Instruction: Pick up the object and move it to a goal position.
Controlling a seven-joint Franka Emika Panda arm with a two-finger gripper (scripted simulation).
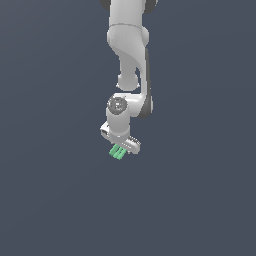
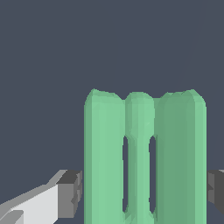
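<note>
The object [image 1: 117, 152] is a small mint-green oblong block with three lengthwise ridges. In the exterior view it sits just under the white hand of the arm, sticking out toward the view's lower left. My gripper [image 1: 121, 148] is shut on it. In the wrist view the block [image 2: 105, 157] fills the space between the fingers, with one grey pad [image 2: 71, 192] against one long side and the other pad [image 2: 216, 191] against the opposite side; the gripper [image 2: 144, 192] is centred on it. I cannot tell whether the block rests on the ground or hangs above it.
The white arm [image 1: 129, 45] comes down from the top middle of the exterior view. Plain dark blue-grey ground [image 1: 50, 200] lies all around, with no other objects or goal marker in view.
</note>
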